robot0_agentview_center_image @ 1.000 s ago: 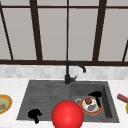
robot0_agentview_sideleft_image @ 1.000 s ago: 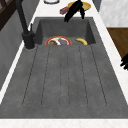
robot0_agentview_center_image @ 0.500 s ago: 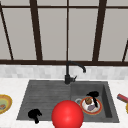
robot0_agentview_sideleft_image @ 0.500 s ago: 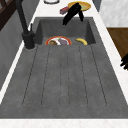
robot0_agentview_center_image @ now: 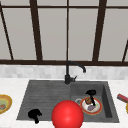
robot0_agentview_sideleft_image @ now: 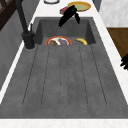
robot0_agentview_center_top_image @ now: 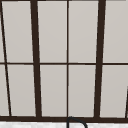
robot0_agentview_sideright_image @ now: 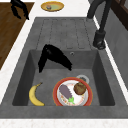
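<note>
Right hand [robot0_agentview_center_image: 91, 95] above plate [robot0_agentview_center_image: 98, 110], banana [robot0_agentview_sideright_image: 35, 95] behind red ball [robot0_agentview_center_image: 67, 115].

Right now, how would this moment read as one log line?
right hand: above plate in basin, holding nothing | left hand: idle near front edge | banana: beside plate

Yellow banana [robot0_agentview_sideright_image: 35, 95], red-rimmed plate [robot0_agentview_sideright_image: 56, 96]

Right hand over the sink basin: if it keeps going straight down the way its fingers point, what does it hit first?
Probably the red-rimmed plate of food; the right hand hovers above its front edge, fingers pointing down. Depth is unclear, so possibly the basin floor.
</note>
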Tool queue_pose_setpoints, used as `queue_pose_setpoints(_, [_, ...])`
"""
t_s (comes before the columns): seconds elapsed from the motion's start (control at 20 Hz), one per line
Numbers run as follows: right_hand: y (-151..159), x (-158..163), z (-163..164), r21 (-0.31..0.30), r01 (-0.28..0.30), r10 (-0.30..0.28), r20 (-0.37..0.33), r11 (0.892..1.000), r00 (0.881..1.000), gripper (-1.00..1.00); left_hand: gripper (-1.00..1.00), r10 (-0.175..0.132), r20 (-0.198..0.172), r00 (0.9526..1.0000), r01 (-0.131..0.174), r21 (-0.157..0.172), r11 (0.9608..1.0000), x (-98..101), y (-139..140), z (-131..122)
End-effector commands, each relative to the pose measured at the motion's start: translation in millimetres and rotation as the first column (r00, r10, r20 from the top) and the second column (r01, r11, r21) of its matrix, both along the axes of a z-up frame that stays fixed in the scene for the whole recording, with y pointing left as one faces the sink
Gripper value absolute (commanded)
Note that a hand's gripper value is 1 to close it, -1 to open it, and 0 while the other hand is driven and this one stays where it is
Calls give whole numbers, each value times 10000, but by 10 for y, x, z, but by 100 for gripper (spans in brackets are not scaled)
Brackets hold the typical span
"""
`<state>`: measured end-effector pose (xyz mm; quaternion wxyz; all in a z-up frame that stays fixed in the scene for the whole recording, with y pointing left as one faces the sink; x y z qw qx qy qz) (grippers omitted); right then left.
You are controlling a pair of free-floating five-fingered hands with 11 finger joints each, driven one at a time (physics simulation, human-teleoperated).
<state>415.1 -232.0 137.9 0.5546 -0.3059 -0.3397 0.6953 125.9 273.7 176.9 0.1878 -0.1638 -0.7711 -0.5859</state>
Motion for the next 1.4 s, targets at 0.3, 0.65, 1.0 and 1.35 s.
queue_pose_setpoints(0.3, [97,564,-233,537,134,-204,1318,9985,9911,-100,0,0,0,10000,0,0,10000,0,0,0])
queue_pose_setpoints(0.65, [-128,515,-488,233,-901,780,3199,9957,9442,-100,0,0,0,10000,0,0,10000,0,0,0])
queue_pose_setpoints(1.0, [-110,825,-996,288,-1422,1218,3675,9894,9220,-100,0,0,0,10000,0,0,10000,0,0,0])
queue_pose_setpoints(1.35, [-278,1081,-1462,467,-1817,1453,4230,9822,8944,-100,0,0,0,10000,0,0,10000,0,0,0])
